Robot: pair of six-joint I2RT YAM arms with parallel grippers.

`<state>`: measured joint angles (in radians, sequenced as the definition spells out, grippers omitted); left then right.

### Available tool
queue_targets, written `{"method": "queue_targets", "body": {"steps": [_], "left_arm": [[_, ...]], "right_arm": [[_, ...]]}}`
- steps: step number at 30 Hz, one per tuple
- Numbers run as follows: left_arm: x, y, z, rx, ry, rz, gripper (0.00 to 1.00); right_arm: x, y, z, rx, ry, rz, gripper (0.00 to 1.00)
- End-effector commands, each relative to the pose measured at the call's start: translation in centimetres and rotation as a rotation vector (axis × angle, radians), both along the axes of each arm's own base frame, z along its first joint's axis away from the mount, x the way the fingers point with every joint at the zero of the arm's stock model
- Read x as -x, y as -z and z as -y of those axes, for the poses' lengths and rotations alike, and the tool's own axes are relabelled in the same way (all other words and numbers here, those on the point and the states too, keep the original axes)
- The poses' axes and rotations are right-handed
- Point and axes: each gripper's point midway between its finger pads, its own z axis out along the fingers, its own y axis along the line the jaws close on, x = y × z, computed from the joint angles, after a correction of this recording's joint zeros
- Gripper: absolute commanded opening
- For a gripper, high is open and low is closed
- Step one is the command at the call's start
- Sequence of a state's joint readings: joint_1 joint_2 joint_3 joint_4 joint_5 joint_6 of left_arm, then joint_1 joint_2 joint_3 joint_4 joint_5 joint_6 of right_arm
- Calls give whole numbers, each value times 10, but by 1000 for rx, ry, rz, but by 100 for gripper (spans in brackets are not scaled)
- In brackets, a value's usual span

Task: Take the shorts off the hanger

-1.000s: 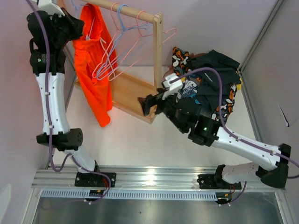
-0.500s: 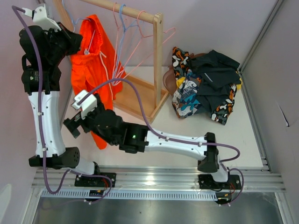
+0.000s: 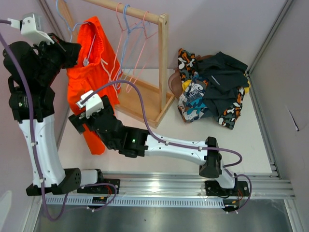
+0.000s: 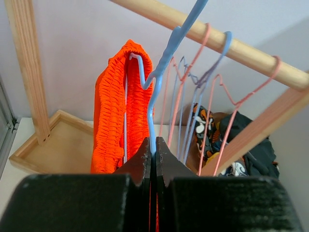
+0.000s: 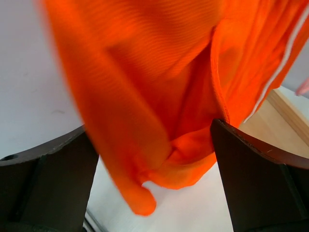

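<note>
The left gripper (image 4: 153,145) is pinched tight on the pale blue wire hanger (image 4: 161,77), which carries the plain bright orange cloth shorts (image 4: 113,111). The right gripper (image 5: 149,128) is spread wide, with the lower folds of the shorts hanging between its fingers. Empty pink and blue wire hangers (image 3: 128,43) crowd the round wooden rail (image 3: 130,10) just beside. A heap of black and printed cloth shorts (image 3: 212,92) lies on the white table (image 3: 159,130), beyond the rack's upright wooden post (image 3: 165,58).

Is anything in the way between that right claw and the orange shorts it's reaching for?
Nothing visible does. The orange shorts' lower cloth hangs right between the right gripper's open jaws, not yet pinched. The left gripper is shut on the blue hanger.
</note>
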<state>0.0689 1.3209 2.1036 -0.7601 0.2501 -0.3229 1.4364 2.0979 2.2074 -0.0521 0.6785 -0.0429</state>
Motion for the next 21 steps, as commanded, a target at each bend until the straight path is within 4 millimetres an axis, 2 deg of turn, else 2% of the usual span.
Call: {"method": "queue_targets", "body": {"steps": [1, 2, 3, 5, 6, 7, 8, 9, 10, 11, 12, 14, 15, 17, 20, 21], "left_arm": [[29, -37, 13, 17, 67, 133, 0], [32, -36, 16, 22, 81, 132, 0], [32, -37, 18, 27, 91, 131, 0], [34, -39, 19, 31, 97, 142, 0], [33, -39, 17, 30, 86, 143, 0], [35, -45, 14, 23, 70, 160, 0], [32, -44, 13, 20, 63, 152, 0], [30, -45, 11, 16, 57, 153, 0], [35, -57, 10, 6, 46, 184, 0], [26, -55, 8, 2, 42, 173, 0], [28, -61, 7, -7, 32, 186, 0], [25, -69, 2, -16, 9, 200, 0], [20, -73, 1, -21, 5, 207, 0], [16, -79, -2, -28, -8, 222, 0], [7, -81, -7, -29, -29, 223, 0], [7, -80, -7, -29, -28, 220, 0]], "right_arm": [[-17, -18, 11, -80, 93, 19, 93], [-18, -14, 11, -77, 96, 14, 87], [-18, -12, 10, -76, 94, 11, 66], [-14, -5, 6, -67, 81, 2, 35], [-12, -2, 6, -63, 79, -1, 1], [-4, -5, 7, -75, 77, -6, 0], [0, 13, 6, -42, 74, -14, 0], [7, 20, 7, -31, 66, -20, 0], [20, 18, 10, -45, 58, -27, 0], [29, 27, 12, -29, 51, -33, 0], [37, 59, 13, 8, 43, -68, 0], [64, 78, 18, 23, 15, -105, 0], [74, 110, 21, 61, 11, -144, 0], [99, 143, 26, 95, -7, -196, 0], [121, 185, 33, 177, -7, -233, 0], [123, 192, 34, 196, -1, -242, 0]]}}
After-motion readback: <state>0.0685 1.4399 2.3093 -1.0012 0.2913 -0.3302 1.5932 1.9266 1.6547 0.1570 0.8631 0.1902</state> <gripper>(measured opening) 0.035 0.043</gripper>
